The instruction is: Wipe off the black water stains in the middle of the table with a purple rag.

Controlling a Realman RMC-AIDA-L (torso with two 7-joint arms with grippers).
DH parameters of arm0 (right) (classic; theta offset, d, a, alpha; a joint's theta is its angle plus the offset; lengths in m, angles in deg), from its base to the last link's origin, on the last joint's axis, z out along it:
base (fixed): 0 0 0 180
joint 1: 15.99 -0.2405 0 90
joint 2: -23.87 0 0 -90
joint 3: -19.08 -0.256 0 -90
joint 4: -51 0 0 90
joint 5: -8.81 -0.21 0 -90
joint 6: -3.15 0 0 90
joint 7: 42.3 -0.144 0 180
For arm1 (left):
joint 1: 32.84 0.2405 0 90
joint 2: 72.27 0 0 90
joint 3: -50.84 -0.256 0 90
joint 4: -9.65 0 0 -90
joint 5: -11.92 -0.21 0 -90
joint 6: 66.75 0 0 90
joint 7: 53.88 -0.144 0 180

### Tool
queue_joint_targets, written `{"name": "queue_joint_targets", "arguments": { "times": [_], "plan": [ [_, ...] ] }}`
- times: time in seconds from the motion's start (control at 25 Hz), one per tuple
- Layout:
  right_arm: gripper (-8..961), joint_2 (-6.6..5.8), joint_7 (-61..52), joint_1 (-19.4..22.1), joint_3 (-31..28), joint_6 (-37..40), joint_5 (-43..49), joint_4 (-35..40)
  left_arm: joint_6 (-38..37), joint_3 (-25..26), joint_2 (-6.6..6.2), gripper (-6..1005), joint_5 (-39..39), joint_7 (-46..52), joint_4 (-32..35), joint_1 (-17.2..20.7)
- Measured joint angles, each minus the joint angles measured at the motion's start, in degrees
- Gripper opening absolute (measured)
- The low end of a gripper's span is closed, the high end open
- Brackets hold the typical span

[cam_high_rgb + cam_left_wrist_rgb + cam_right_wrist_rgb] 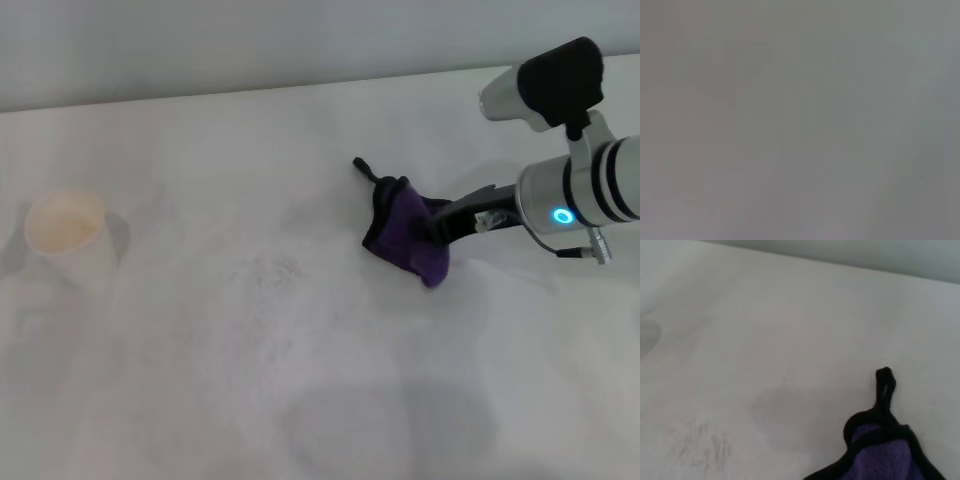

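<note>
Lying bunched on the white table [200,400], right of centre: purple rag [412,232], black-edged, long axis running diagonally from near-right to far-left, black loop tab [362,167] pointing away toward the far-left. Clenched on the rag's near-right end: right gripper [440,224], dark fingers pinching the cloth, arm reaching in from the right edge. Faintly smeared grey on the tabletop left of the rag: remnant of black water stains [272,268], shown as fine streaks [702,446] in right wrist view, with rag [880,452] and loop tab [885,385] close up. Standing well apart at far left: white paper cup [68,236], seen only in head view. Left wrist view: blank grey surface only; left gripper unseen.
</note>
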Motion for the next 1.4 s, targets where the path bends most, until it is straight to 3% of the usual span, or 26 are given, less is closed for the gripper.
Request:
{"name": "queue_joint_targets", "arguments": {
  "times": [0.4, 0.64, 0.84, 0.96, 1.16, 1.4],
  "plan": [
    [194, 0.07, 10.50, 0.33, -1.85, -1.97, -4.55, 1.22, -0.24, 0.00, 0.07, 887, 0.00, 0.00, 0.10, -0.26],
    [205, -0.03, 24.79, 2.39, -7.34, -3.52, -17.64, -0.51, -0.75, 0.00, 0.17, 888, 0.05, 0.00, 0.04, 0.25],
    [454, -0.11, 37.20, 4.03, -15.12, -7.43, -32.73, -5.57, -0.76, 0.08, 0.16, 888, 0.10, 0.37, 0.29, 0.39],
    [701, -0.11, 45.21, 4.02, -21.62, -11.89, -42.42, -11.32, -0.81, 0.09, 0.16, 888, 0.15, 0.57, 0.36, 0.40],
    [876, -0.12, 58.35, 3.24, -33.98, -21.64, -58.89, -25.49, -0.81, 0.09, 0.22, 888, 0.22, 0.72, 0.46, 0.13],
    [875, -0.11, 72.11, 3.33, -47.80, -26.74, -71.29, -42.52, -0.43, 0.10, 0.24, 888, 2.04, 4.91, 0.05, 0.35]
  ]
}}
